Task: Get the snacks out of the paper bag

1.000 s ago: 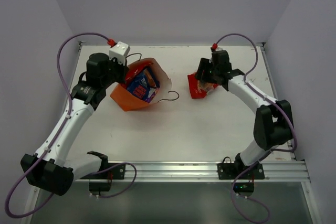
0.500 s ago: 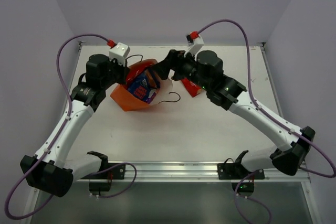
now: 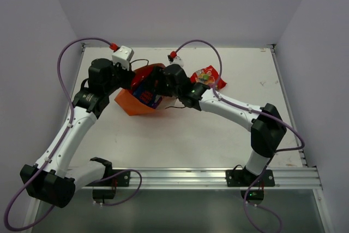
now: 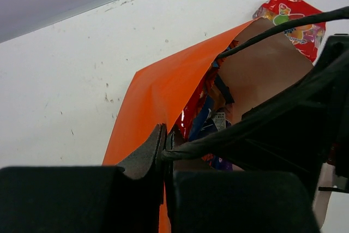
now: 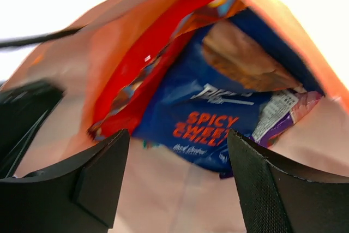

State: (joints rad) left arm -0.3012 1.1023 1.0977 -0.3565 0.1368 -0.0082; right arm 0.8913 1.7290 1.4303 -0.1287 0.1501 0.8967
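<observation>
The orange paper bag (image 3: 131,103) lies on its side, mouth facing right. My left gripper (image 3: 128,78) is shut on the bag's upper rim and its dark wire handle (image 4: 256,34), holding the mouth open; the left wrist view shows the orange wall (image 4: 147,99). My right gripper (image 3: 156,84) is open and empty, reaching into the mouth. In the right wrist view its fingers (image 5: 98,181) flank a blue packet (image 5: 207,115), with a red packet (image 5: 131,83) to the left and a purple one (image 5: 286,112) to the right. One red candy-print packet (image 3: 208,76) lies on the table outside the bag.
The white table's (image 3: 218,135) back edge meets the lilac wall. The bag's second wire handle (image 3: 174,106) trails on the table under my right arm. The right arm's black gripper shows at the right side of the left wrist view.
My right arm swung left from the red packet, which stays on the table, and its open gripper is now in the bag's mouth. The left gripper kept its hold.
</observation>
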